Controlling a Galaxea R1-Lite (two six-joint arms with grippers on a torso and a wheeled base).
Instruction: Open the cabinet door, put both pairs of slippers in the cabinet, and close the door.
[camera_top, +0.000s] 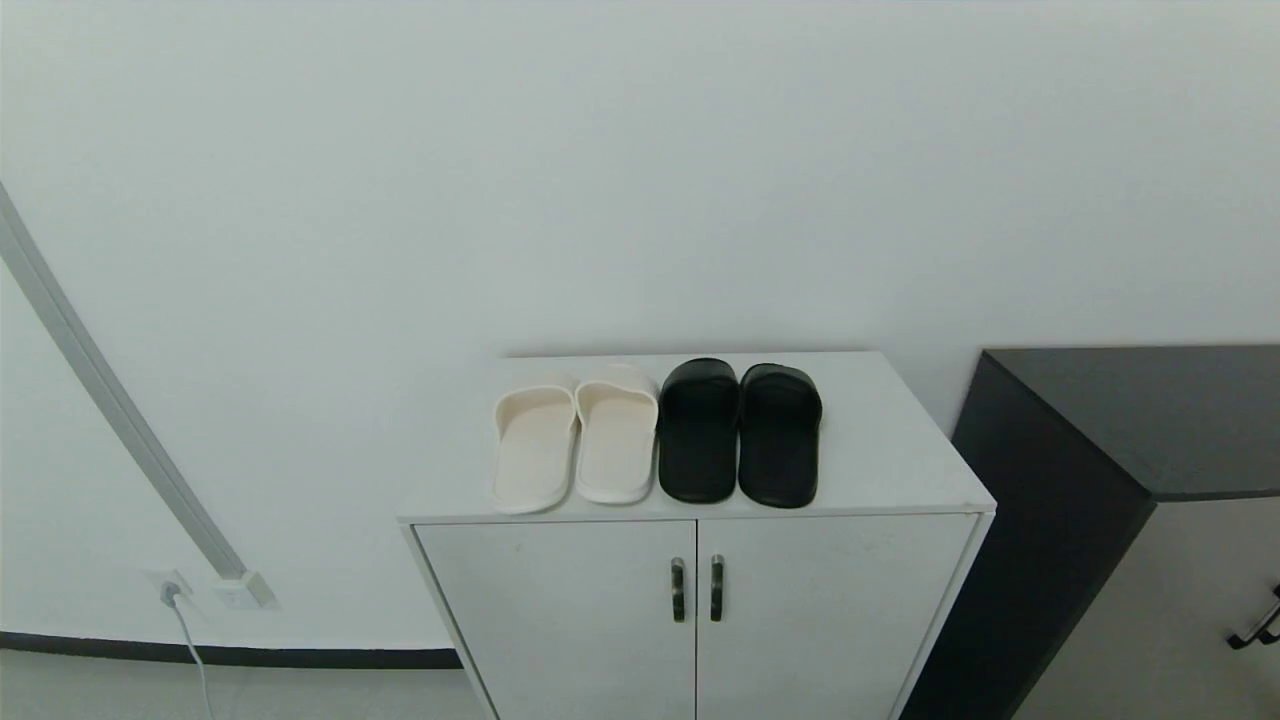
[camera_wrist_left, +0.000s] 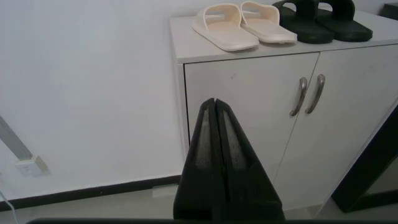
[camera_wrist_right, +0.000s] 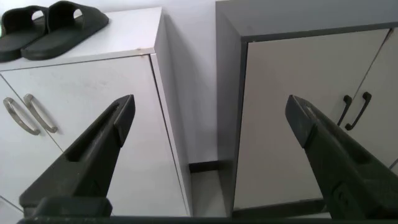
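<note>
I found nothing that I could read. The white cabinet (camera_top: 560, 620) bore no lettering, label or number on its doors or top that I could make out, and neither the cream slippers (camera_top: 533, 455) nor the black slippers (camera_top: 698, 440) showed any mark I could tell. The dark cabinet (camera_top: 1100, 420) beside it looked plain as well, and the wall socket (camera_top: 170, 585) was too small for me to tell any print on it.
</note>
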